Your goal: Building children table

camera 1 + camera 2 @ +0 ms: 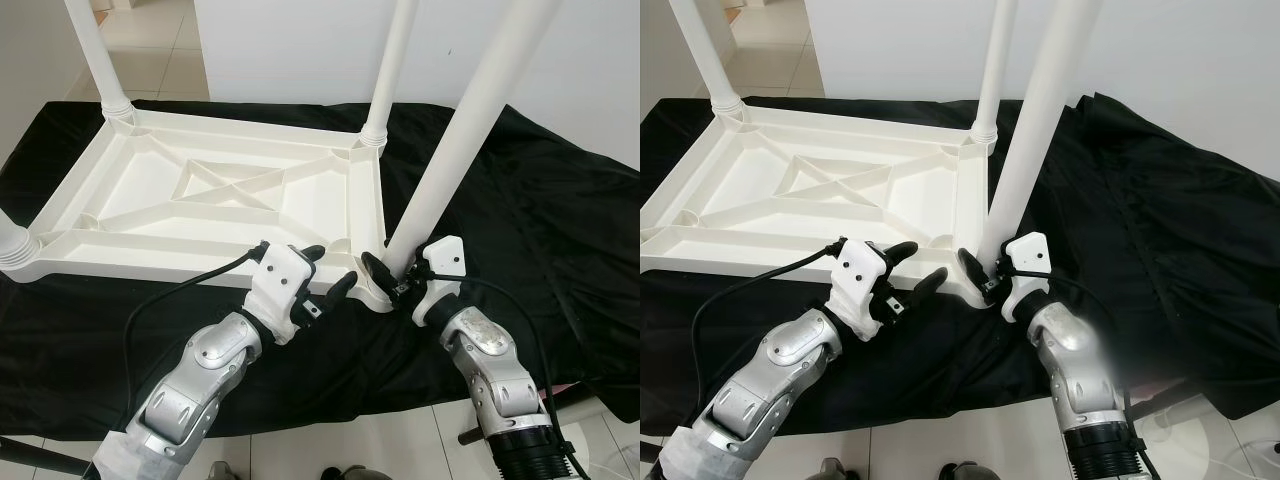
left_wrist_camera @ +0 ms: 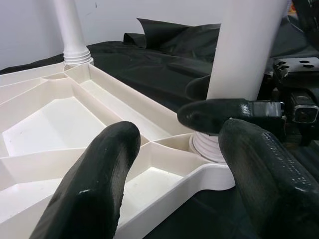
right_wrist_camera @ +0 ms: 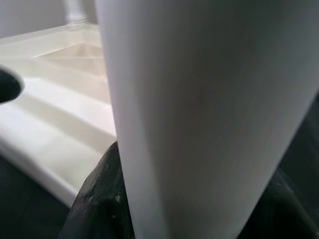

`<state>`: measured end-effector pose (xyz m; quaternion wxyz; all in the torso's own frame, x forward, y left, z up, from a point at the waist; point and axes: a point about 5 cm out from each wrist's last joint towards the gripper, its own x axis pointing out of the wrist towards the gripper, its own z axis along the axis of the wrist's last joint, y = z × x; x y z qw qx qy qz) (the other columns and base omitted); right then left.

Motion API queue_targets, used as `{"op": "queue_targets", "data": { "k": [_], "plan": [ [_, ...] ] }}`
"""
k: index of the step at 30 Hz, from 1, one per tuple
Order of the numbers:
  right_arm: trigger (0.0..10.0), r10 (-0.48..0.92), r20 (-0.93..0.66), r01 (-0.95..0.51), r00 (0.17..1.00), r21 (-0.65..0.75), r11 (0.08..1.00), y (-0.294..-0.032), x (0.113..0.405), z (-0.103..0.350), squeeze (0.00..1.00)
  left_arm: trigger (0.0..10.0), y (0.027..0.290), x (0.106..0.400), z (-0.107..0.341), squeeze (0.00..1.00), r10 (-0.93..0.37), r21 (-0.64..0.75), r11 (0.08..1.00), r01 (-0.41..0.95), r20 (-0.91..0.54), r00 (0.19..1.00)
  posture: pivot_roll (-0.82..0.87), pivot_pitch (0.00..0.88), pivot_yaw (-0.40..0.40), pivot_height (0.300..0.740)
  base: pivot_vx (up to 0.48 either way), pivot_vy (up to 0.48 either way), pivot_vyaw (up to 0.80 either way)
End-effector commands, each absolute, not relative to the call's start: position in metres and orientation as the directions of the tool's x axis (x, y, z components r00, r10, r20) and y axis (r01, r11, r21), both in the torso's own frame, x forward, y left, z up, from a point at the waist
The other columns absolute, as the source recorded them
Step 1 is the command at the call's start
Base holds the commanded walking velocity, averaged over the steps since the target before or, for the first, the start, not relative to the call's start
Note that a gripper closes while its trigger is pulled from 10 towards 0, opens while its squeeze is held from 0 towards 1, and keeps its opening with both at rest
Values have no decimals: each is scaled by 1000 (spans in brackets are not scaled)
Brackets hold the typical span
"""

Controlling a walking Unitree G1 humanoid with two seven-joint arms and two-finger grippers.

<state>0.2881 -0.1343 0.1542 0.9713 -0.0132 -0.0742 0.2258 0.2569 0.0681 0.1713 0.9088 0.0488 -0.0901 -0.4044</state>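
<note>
Left wrist view shows the threaded socket (image 2: 209, 145) that the eye views hide. Tabletop (image 1: 215, 195) lies upside down on black cloth (image 1: 560, 210); near leg (image 1: 455, 140) leans toward 1 o'clock. Right gripper (image 1: 385, 272) fingers clamp its base. Left gripper (image 1: 328, 270) at 9 o'clock, fingers spread, empty.
</note>
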Motion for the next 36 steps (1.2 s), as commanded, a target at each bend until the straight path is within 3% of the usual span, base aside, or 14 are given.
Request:
{"op": "queue_targets", "data": {
  "k": [1,5,6,7,15,22,23,24,25,34,35,36],
  "plan": [
    [10000,405,110,-404,908,-35,914,-133,285,149,0,10000,64,252,166,0,-806,172,591,788,89,585,-70,111,-40,740,0,0,0],
    [10000,287,112,-291,951,26,956,-132,284,150,0,10000,66,253,166,0,-803,168,596,785,88,590,-67,113,-39,740,0,0,0],
    [10000,142,97,-151,985,98,984,-132,284,150,0,10000,69,255,167,0,-794,153,608,779,91,602,-69,115,-39,740,0,0,0],
    [10000,93,86,-103,992,117,988,-132,284,149,0,10000,70,256,168,0,-788,148,616,774,94,609,-68,115,-39,740,0,0,0],
    [10000,4,76,-22,997,235,972,-110,279,155,0,10000,79,262,173,0,-766,152,642,751,106,634,-57,114,-46,740,0,0,0],
    [10000,11,87,-29,996,212,977,-112,278,158,0,10000,81,263,173,0,-761,146,648,747,111,639,-64,113,-42,740,0,0,0],
    [10000,21,91,-39,996,204,978,-112,278,159,278,10000,80,263,173,0,-763,146,647,749,111,637,-66,112,-42,740,0,0,0],
    [10000,31,95,-50,995,200,979,-113,278,160,937,10000,80,263,173,0,-764,149,645,750,110,636,-66,112,-42,740,0,0,0],
    [10000,44,105,-64,994,193,979,-114,278,161,1000,10000,79,264,174,0,-765,149,644,750,111,635,-68,112,-42,740,0,0,0],
    [10000,63,155,-87,986,146,985,-121,274,168,1000,10000,80,263,174,0,-763,146,647,749,114,636,-64,114,-46,740,0,0,0],
    [10000,70,178,-95,982,134,987,-123,269,169,0,10000,81,262,174,0,-759,143,651,746,114,641,-60,118,-50,740,0,0,0],
    [10000,76,194,-101,978,124,987,-125,266,170,0,10000,82,261,174,0,-757,141,654,743,114,644,-60,118,-50,740,0,0,0]
  ]
}}
